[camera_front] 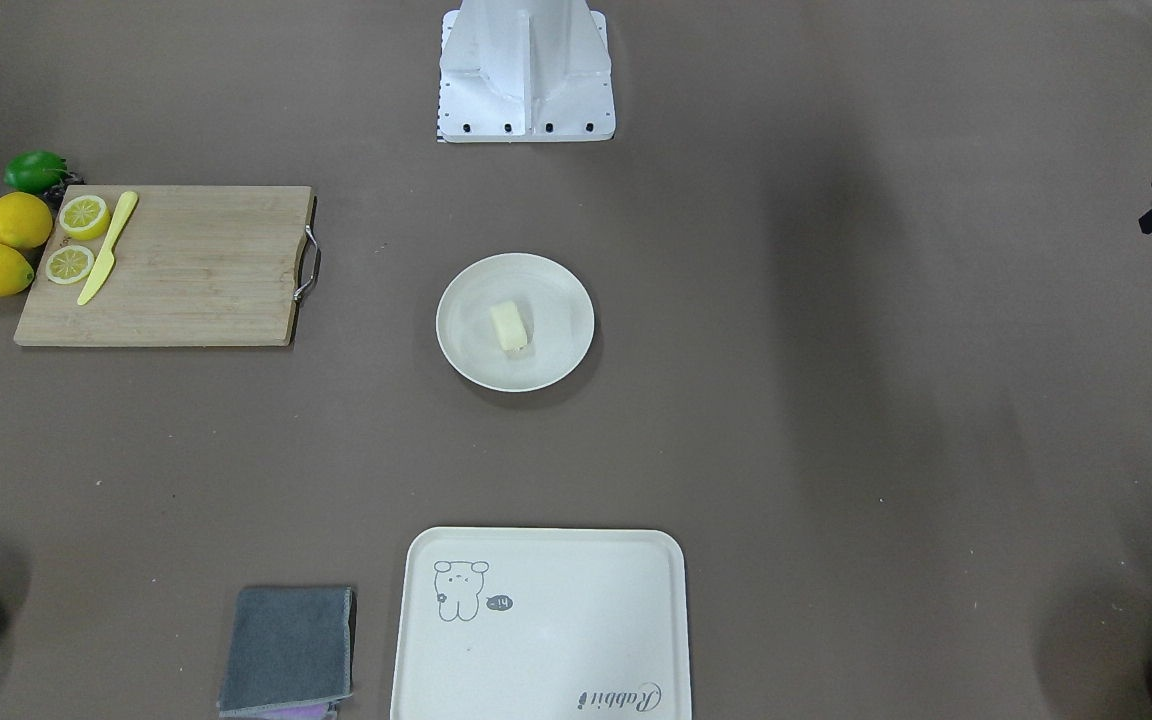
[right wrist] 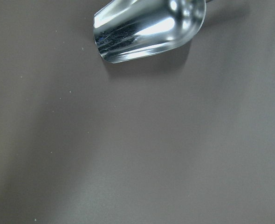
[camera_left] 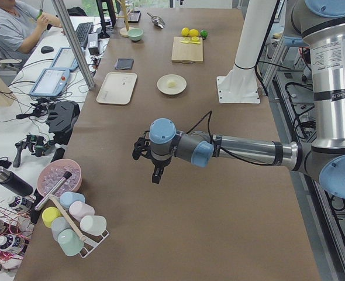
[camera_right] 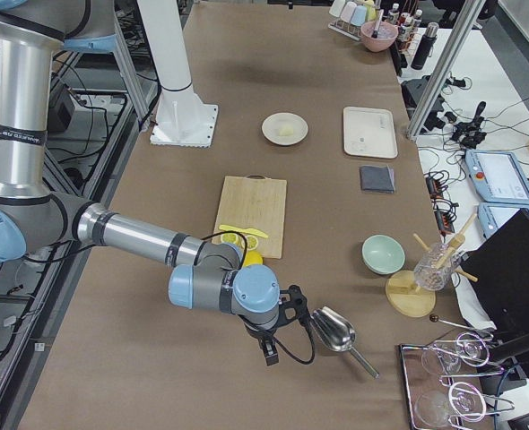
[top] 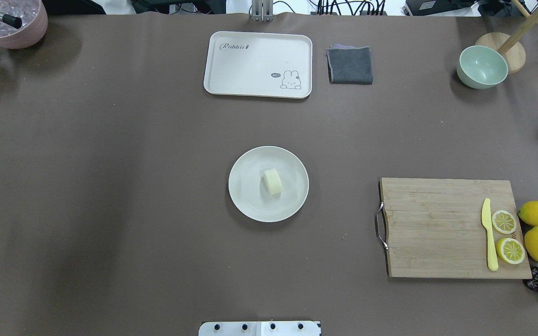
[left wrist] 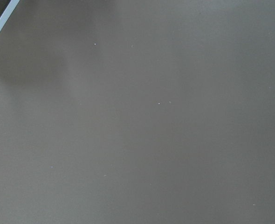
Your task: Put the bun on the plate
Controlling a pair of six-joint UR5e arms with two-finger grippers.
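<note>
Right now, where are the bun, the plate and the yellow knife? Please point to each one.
bun (top: 272, 181): overhead exterior view, middle of its top surface.
plate (top: 245, 198): overhead exterior view, bare floor beside the bun.
yellow knife (top: 488, 235): overhead exterior view, middle of its length.

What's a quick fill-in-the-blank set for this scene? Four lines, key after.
1. The ____ lies on the plate, near its middle.
2. On the board, a knife lies beside ____ lemon halves.
3. The tray is printed with the word ____.
4. A grey cloth lies between the tray and the green ____.
Missing words: bun; two; Rabbit; bowl.
</note>
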